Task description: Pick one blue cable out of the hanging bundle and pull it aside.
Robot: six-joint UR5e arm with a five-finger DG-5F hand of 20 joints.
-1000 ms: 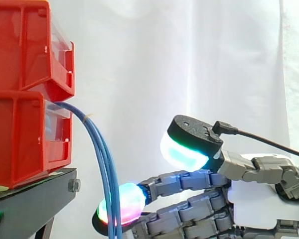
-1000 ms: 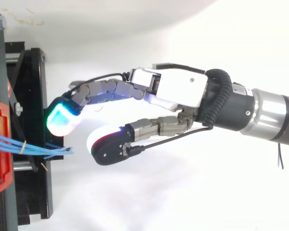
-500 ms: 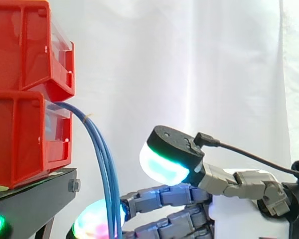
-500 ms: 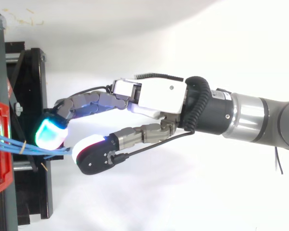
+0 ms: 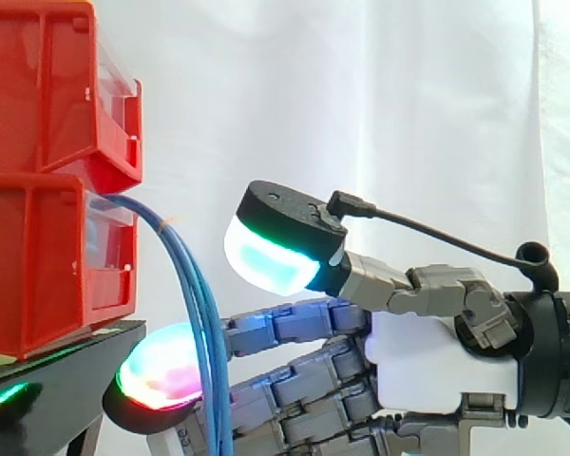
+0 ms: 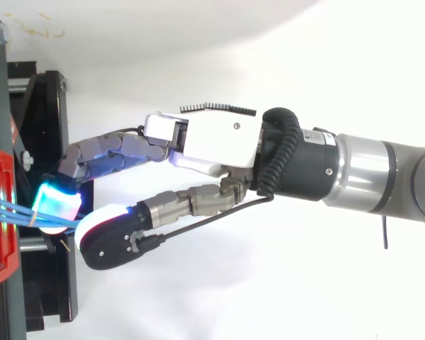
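Note:
A bundle of thin blue cables (image 5: 196, 323) comes out of the lower red bin (image 5: 38, 266) and hangs down past the front of the black stand (image 5: 66, 380). From above, the blue cables (image 6: 10, 211) run rightward from the bin. My hand (image 5: 427, 361) reaches in from the right with its fingers stretched out. One glowing fingertip (image 5: 161, 372) lies behind the cables at the stand's edge. The thumb pad (image 5: 268, 261) hovers higher, to the right of the bundle, apart from it. In the top view the cable ends lie between a cyan fingertip (image 6: 53, 204) and the thumb (image 6: 106, 237). Nothing is pinched.
Two red bins are stacked at the left, the upper one (image 5: 47, 95) above the lower. The black stand (image 6: 46, 127) carries them. A white curtain hangs behind, and the robot arm (image 6: 368, 170) stretches in from the right.
My hand has moved left toward the bins. The fingertips now reach past the cables to the stand's edge, and the thumb has come up close to the bundle.

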